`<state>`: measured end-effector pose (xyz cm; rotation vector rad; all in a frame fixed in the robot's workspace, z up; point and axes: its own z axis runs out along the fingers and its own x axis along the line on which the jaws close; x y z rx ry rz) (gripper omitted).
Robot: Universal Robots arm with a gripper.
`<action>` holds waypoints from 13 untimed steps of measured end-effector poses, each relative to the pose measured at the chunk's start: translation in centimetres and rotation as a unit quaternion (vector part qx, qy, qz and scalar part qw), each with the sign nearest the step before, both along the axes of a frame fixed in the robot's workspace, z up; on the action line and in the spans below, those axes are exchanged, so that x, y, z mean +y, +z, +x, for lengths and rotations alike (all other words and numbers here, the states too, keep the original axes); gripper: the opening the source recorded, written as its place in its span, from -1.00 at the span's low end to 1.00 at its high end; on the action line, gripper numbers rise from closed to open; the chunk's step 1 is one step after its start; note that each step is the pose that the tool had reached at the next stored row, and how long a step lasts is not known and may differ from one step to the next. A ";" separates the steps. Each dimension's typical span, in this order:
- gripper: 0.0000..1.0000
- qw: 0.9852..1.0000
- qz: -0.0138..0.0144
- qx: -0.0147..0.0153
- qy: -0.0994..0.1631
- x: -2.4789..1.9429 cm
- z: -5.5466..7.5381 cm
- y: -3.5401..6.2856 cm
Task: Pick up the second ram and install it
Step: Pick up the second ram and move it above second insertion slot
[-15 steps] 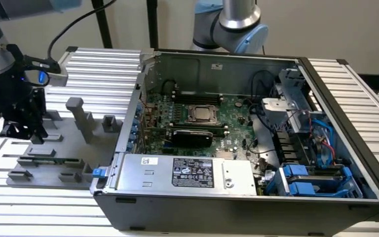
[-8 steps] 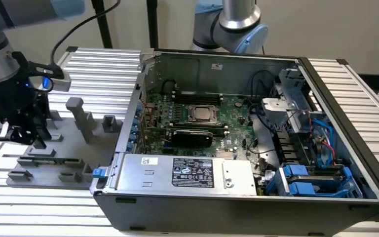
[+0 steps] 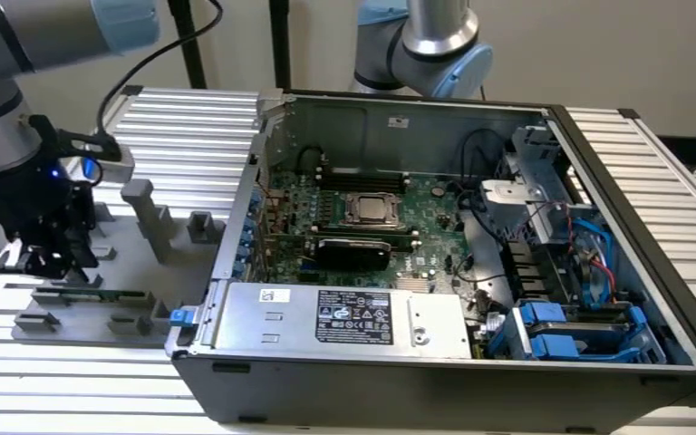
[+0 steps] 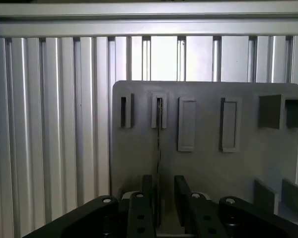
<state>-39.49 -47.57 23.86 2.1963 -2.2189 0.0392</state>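
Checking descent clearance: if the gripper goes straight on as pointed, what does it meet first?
Probably the second ram, edge-on between the open fingers of the gripper; grey fixture beneath. Depth unclear.

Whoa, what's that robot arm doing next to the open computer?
The robot arm's black gripper is down over a grey plastic fixture plate beside the open black computer case. A long, thin green memory stick stands on its edge in the plate, lined up with the gap between the open gripper's fingers. It isn't squeezed or lifted yet. The big green motherboard sits inside the case.
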 end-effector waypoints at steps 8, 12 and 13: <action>1.00 1.000 0.000 0.000 -0.004 -0.31 0.2 -1.45; 1.00 1.000 0.001 0.000 -0.005 -0.32 0.3 -2.18; 1.00 1.000 0.001 0.000 -0.005 -0.32 0.3 -2.37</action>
